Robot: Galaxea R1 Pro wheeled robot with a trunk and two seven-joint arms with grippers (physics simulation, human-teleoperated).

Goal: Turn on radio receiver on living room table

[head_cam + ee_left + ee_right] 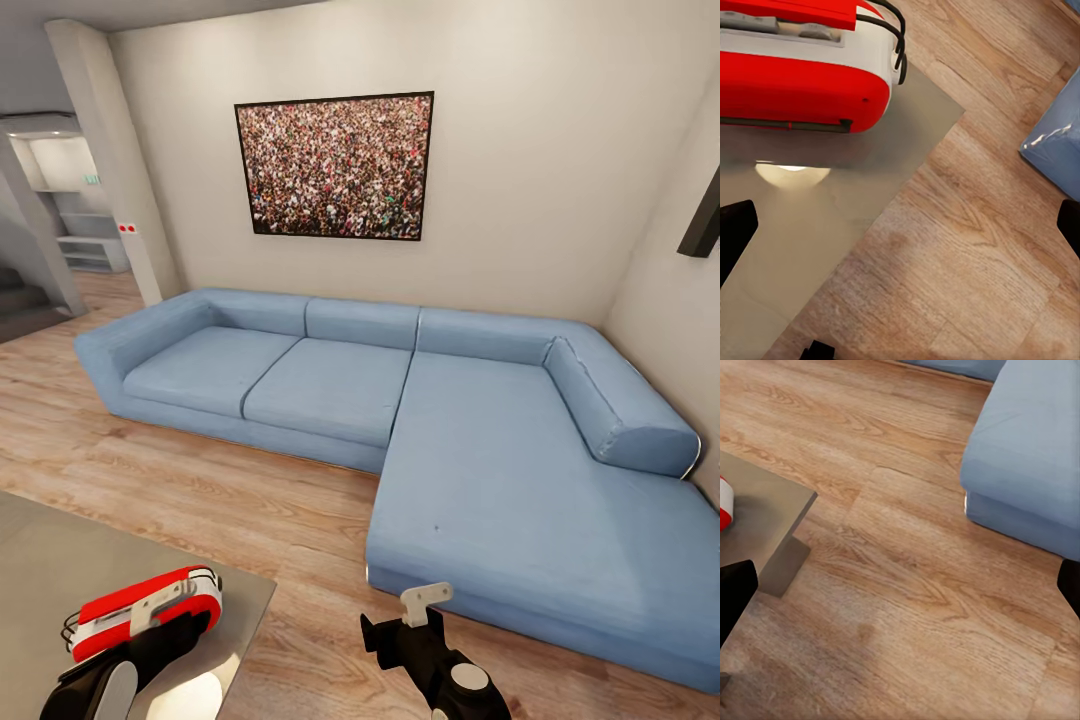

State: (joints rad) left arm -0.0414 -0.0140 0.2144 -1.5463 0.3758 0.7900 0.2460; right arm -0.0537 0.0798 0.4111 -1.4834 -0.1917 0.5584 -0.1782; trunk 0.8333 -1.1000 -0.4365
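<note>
Sofa (470, 440) dead ahead, big light-blue L-shape wrapping the far wall and the right side of the living room, and above it I've got the black-framed crowd photograph (335, 166) on a beige wall (540, 150). Light wood plank floor (230, 500) runs between me and the cushions. Off to the far left I can see an opening with grey steps (25, 300) and pale shelving (90, 245) beyond it.

Down at the lower left of my head view, the grey table (60, 560) comes in, matte with a soft round glare spot near its corner. The radio receiver (145, 610) sits right at that corner, glossy red with a white panel and black wire loops at its end, lying on the top. My left gripper (150, 645) is short of its near side; the fingers don't touch it. From the left wrist camera the radio (802, 82) sits just ahead on the table (810, 247), and the two dark fingertips (735, 232) frame the edges of the picture, spread wide apart.

My right gripper (405, 625) hangs over bare floor beside the table, well apart from the radio. In its wrist camera the fingertips (735, 596) are likewise spread wide, with planks (915, 585), the table corner (765, 521) and the sofa's edge (1027, 457) beyond.
</note>
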